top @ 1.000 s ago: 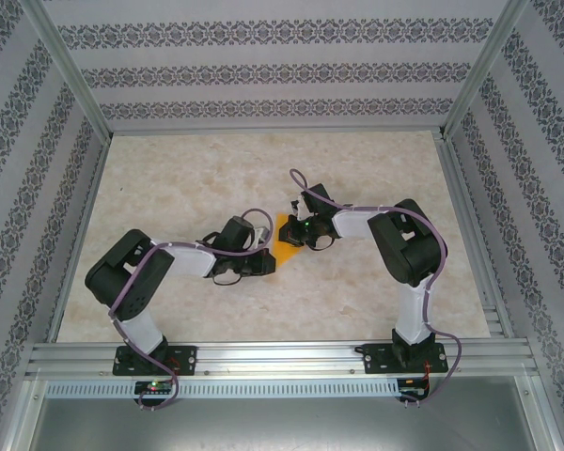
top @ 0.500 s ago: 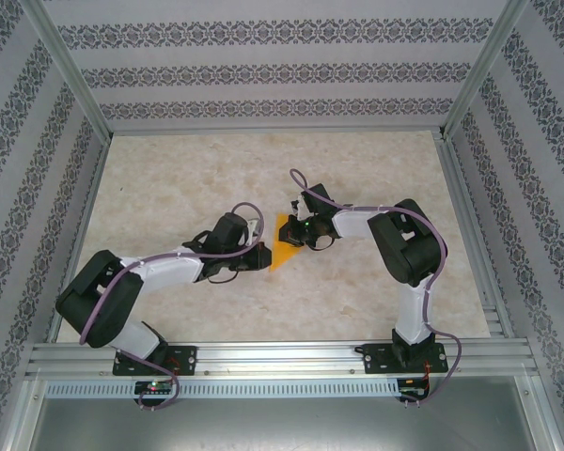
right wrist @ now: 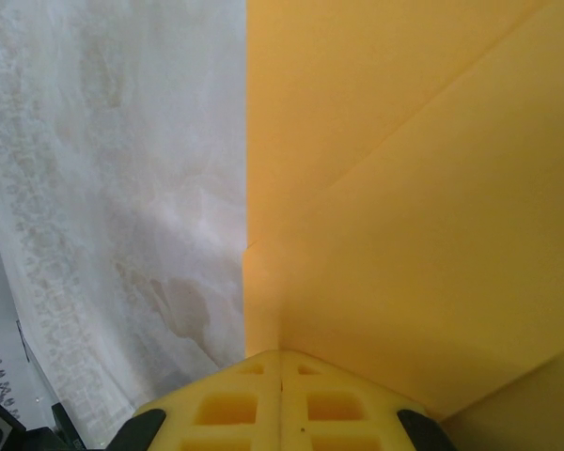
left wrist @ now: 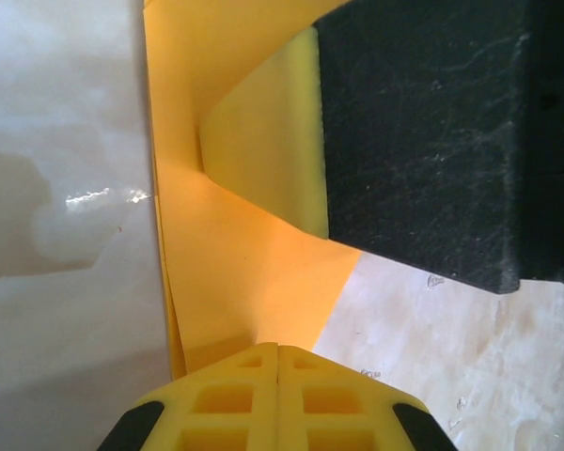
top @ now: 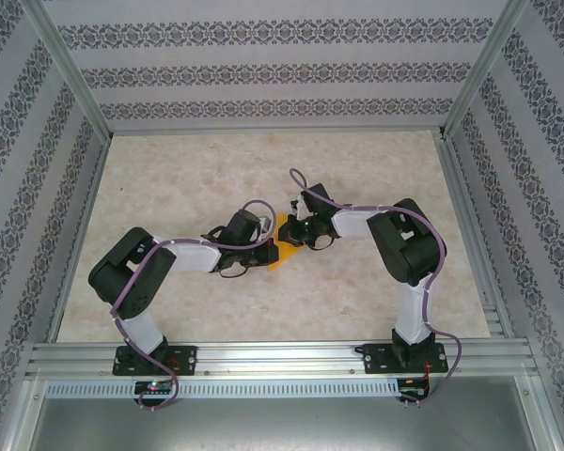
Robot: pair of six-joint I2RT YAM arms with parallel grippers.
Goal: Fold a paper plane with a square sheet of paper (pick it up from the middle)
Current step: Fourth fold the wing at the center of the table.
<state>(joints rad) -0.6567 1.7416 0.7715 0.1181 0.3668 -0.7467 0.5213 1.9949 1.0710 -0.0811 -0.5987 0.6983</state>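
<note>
The orange square sheet of paper (top: 281,246) lies partly folded on the middle of the table, with a diagonal crease across it (right wrist: 404,207). My left gripper (top: 264,252) is shut, and its yellow tips (left wrist: 279,349) rest on the paper's (left wrist: 235,272) near edge. My right gripper (top: 296,232) is also shut, its tips (right wrist: 280,355) touching the paper from the opposite side. In the left wrist view the right gripper's black finger with its yellow pad (left wrist: 273,141) presses flat on the sheet. The arms hide much of the paper from above. No finished paper plane is in view.
The marbled tabletop (top: 197,169) is fenced by patterned walls and aluminium posts (top: 75,85). A metal rail (top: 282,357) carrying both arm bases runs along the near edge.
The left arm swung its elbow out to the left and back. Its gripper has shifted slightly toward the far side of the table. The right arm has stayed still.
</note>
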